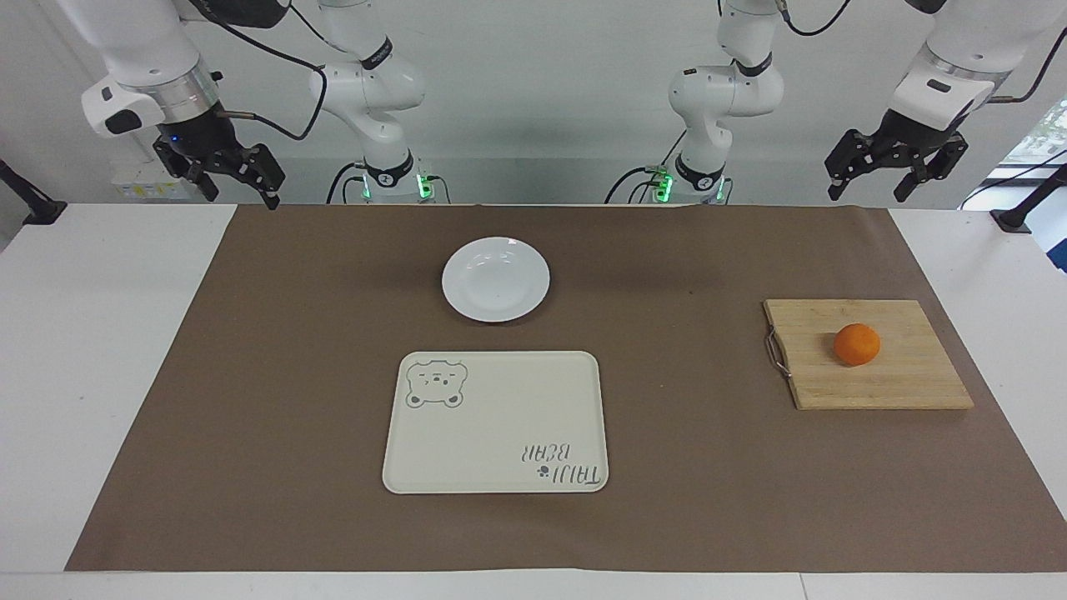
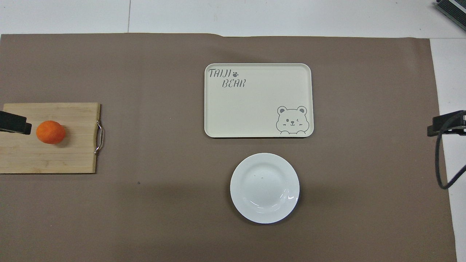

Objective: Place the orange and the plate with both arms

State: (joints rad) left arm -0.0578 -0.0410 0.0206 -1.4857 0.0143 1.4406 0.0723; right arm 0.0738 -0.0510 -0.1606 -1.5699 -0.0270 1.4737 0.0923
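The orange [image 1: 857, 344] [image 2: 51, 131] lies on a wooden cutting board [image 1: 909, 383] [image 2: 72, 160] toward the left arm's end of the table. The white plate [image 1: 496, 279] [image 2: 264, 187] sits empty on the brown mat, nearer to the robots than the cream bear tray. My left gripper [image 1: 869, 190] hangs open and empty, high at the left arm's end; its tip [image 2: 14, 123] shows beside the orange in the overhead view. My right gripper [image 1: 240, 193] [image 2: 446, 124] hangs open and empty, high at the right arm's end.
A cream rectangular tray [image 1: 500, 475] [image 2: 255, 72] with a bear drawing lies empty in the middle of the brown mat [image 1: 292, 375]. The board has a metal handle [image 1: 776, 354] on its side toward the tray. A black cable [image 2: 438, 160] hangs by the right gripper.
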